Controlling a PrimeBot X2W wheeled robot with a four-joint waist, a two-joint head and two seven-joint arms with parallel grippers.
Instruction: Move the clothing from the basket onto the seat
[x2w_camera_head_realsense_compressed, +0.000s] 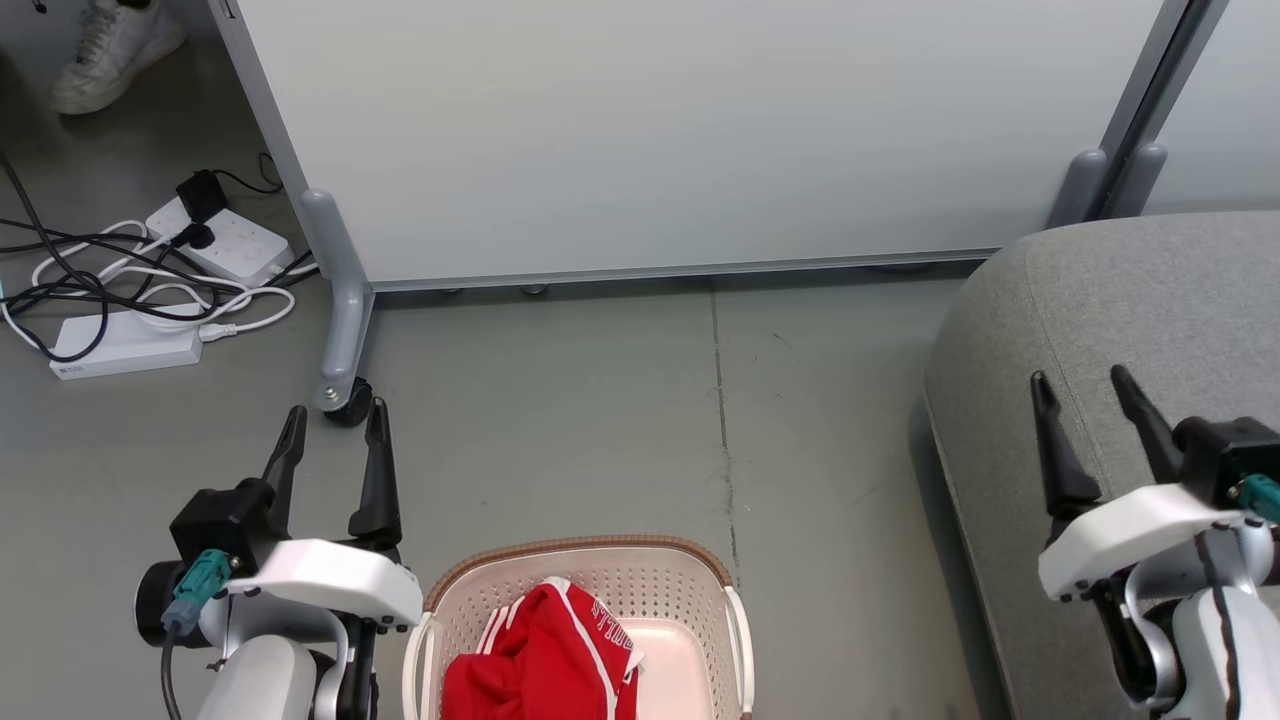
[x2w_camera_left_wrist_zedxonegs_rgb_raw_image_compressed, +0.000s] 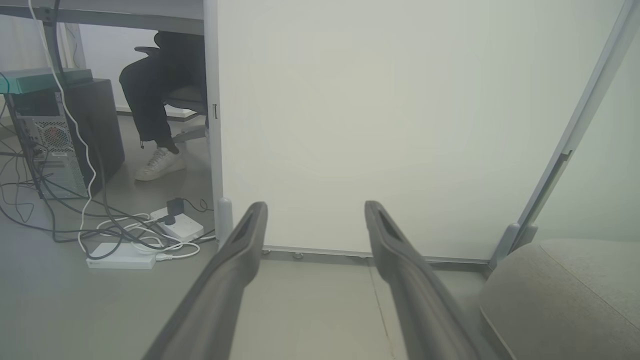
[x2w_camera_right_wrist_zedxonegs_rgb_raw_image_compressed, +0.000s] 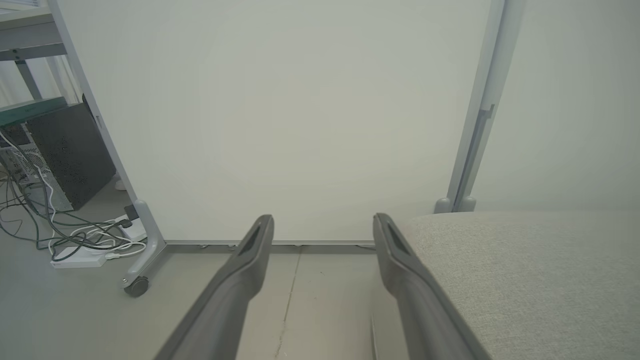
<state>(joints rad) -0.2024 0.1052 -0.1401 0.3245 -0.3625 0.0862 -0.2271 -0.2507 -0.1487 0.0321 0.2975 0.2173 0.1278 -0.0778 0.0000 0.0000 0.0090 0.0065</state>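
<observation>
The red clothing (x2w_camera_head_realsense_compressed: 545, 655) with white stripes lies bunched inside the cream basket (x2w_camera_head_realsense_compressed: 690, 600), which stands on the floor at the bottom centre of the head view. The grey seat (x2w_camera_head_realsense_compressed: 1120, 300) (x2w_camera_left_wrist_zedxonegs_rgb_raw_image_compressed: 560, 295) (x2w_camera_right_wrist_zedxonegs_rgb_raw_image_compressed: 525, 270) fills the right side. My left gripper (x2w_camera_head_realsense_compressed: 335, 425) (x2w_camera_left_wrist_zedxonegs_rgb_raw_image_compressed: 315, 212) is open and empty, up and to the left of the basket. Over the seat's left edge, my right gripper (x2w_camera_head_realsense_compressed: 1082, 385) (x2w_camera_right_wrist_zedxonegs_rgb_raw_image_compressed: 324, 225) hangs open with nothing between its fingers.
A white partition panel (x2w_camera_head_realsense_compressed: 690, 130) on castors (x2w_camera_head_realsense_compressed: 345, 398) stands behind the basket. Power strips and tangled cables (x2w_camera_head_realsense_compressed: 140, 280) lie on the floor at the left. A person's shoe (x2w_camera_head_realsense_compressed: 110, 45) and seated leg (x2w_camera_left_wrist_zedxonegs_rgb_raw_image_compressed: 150, 95) show past the panel, beside a computer tower (x2w_camera_left_wrist_zedxonegs_rgb_raw_image_compressed: 55, 135).
</observation>
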